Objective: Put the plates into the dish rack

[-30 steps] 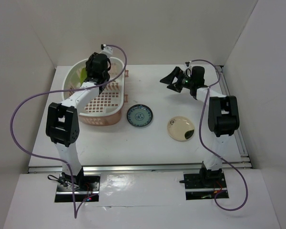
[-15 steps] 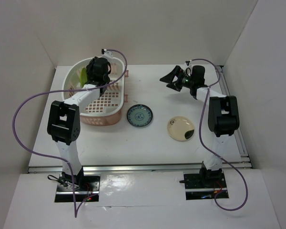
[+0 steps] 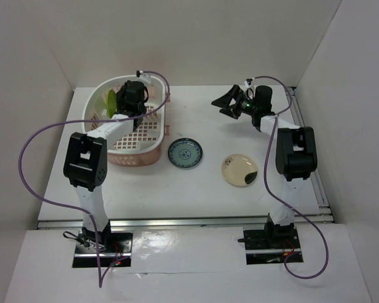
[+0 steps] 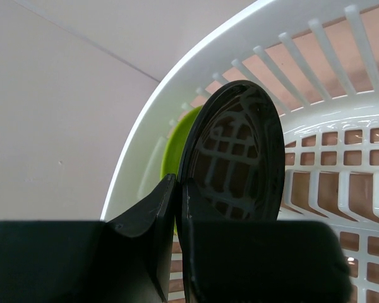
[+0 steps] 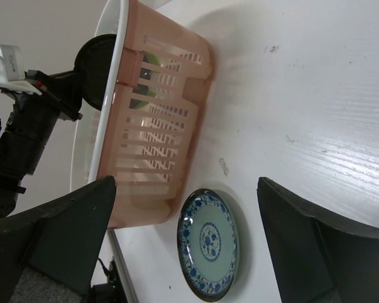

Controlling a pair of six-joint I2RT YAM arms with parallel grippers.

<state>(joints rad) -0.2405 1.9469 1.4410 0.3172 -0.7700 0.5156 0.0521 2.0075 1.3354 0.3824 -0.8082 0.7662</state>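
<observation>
End effector of left arm (image 4: 178, 189) inside dish rack (image 3: 153, 144), clamping upright black plate (image 4: 237, 158), right end effector (image 3: 227, 105) aloft, spread wide, empty

A white table (image 3: 196, 186) sits between plain white walls (image 3: 208, 38).

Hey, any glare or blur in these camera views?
Left wrist: the glossy black plate mirrors the dish rack grid, and the left gripper is blurred up close. Right wrist: the right gripper is dark and soft; the blue-green plate is sharp. Top external: even light, sheen on the front ledge.
</observation>
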